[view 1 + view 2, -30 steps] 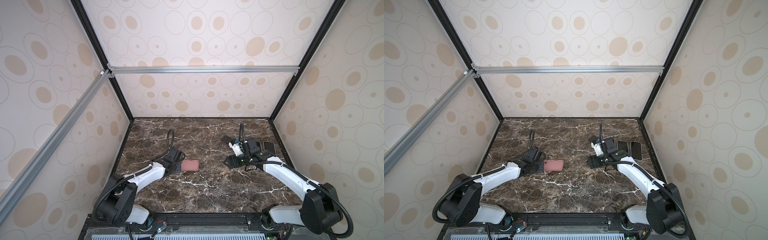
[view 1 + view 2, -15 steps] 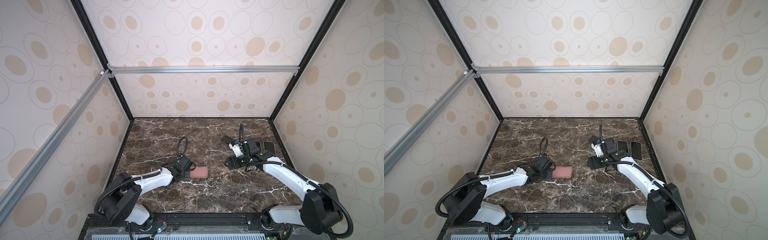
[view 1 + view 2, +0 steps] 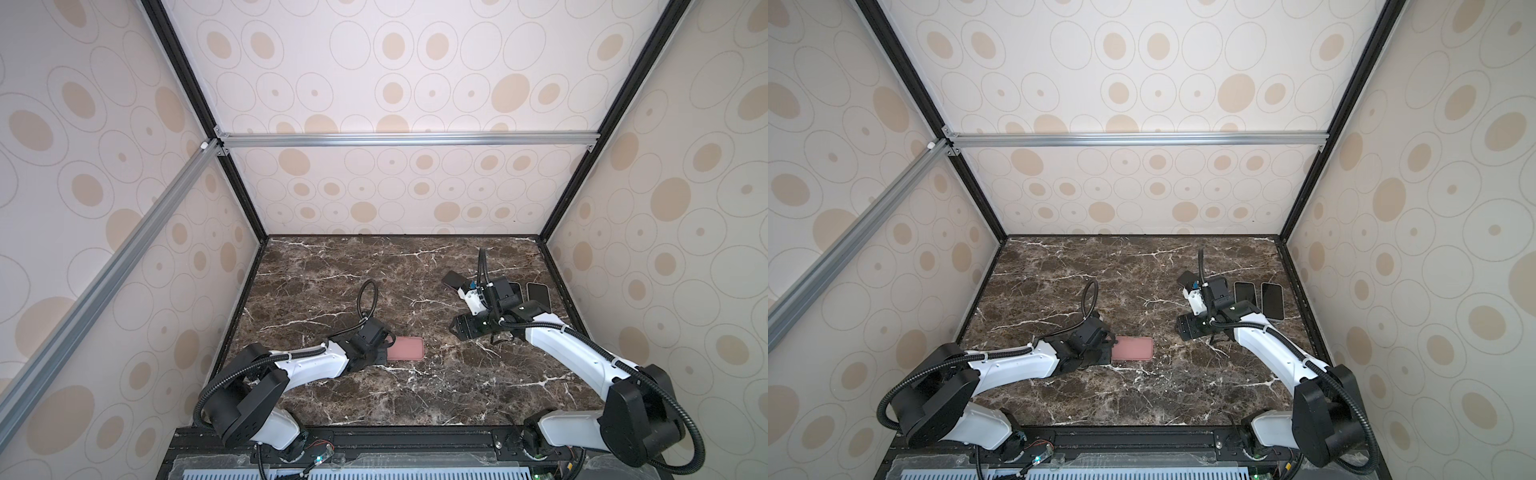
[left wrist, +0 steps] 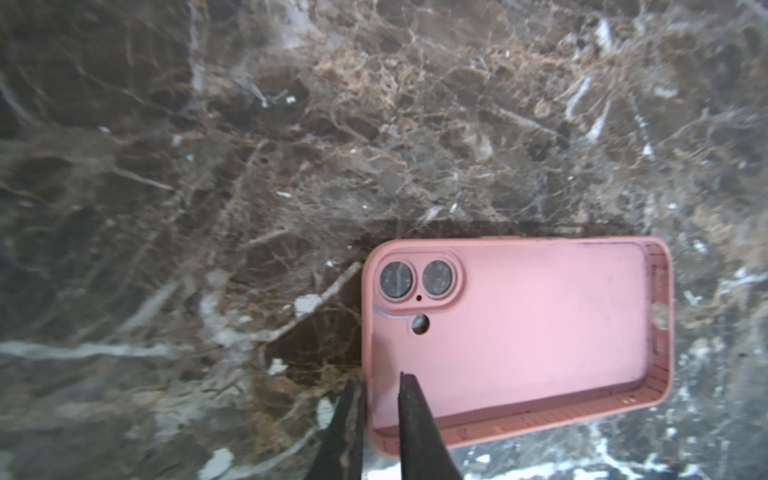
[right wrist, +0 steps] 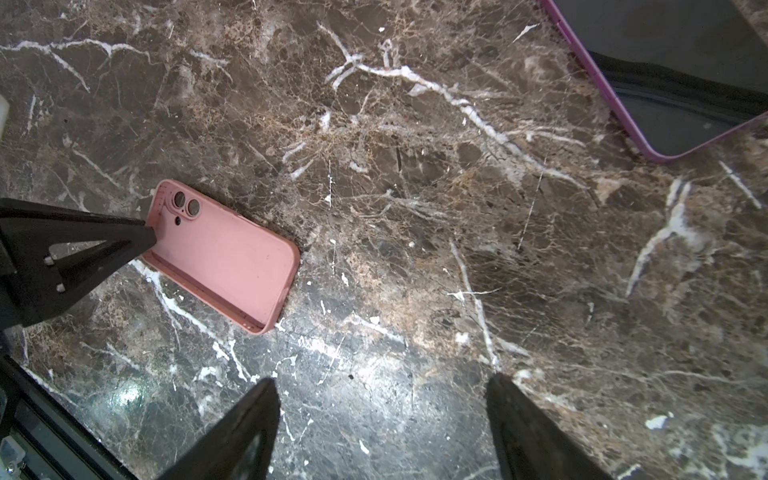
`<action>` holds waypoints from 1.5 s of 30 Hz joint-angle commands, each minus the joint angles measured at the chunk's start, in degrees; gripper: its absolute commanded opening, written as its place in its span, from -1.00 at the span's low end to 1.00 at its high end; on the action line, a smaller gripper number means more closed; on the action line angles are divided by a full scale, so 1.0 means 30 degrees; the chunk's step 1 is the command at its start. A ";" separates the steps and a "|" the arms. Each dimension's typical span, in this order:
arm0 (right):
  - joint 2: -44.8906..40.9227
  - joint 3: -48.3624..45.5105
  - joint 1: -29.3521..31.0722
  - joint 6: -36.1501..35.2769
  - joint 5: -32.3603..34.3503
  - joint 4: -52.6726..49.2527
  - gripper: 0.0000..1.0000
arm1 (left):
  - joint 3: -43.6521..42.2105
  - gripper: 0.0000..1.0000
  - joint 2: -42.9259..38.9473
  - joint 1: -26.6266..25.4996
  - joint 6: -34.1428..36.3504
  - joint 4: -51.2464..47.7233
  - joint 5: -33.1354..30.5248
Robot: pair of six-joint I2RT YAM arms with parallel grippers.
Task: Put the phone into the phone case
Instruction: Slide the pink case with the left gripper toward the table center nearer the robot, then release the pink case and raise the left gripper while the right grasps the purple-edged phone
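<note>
Phone case (image 4: 519, 332) dragged toward 4 o'clock over the last second. Left end effector (image 4: 379, 380) slightly parted, straddling its 9 o'clock rim. Right end effector (image 5: 382, 378) wide open, empty.

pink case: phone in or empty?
Empty. The pink case lies open side up; its bare inner floor shows, and the table shows through the lens holes.

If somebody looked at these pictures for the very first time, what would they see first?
Probably the pink phone case, bright against the dark marble table, lying hollow side up near the middle with the left gripper at its camera-hole end. Next, two dark phones lie side by side at the table's far right, and the right gripper hangs wide open between them and the case.
</note>
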 commanded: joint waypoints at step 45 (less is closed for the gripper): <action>1.6217 1.5487 -0.4732 -1.1355 0.2319 -0.4494 0.99 | -0.2879 1.00 -1.2192 0.0107 0.3639 -0.2476 -0.5400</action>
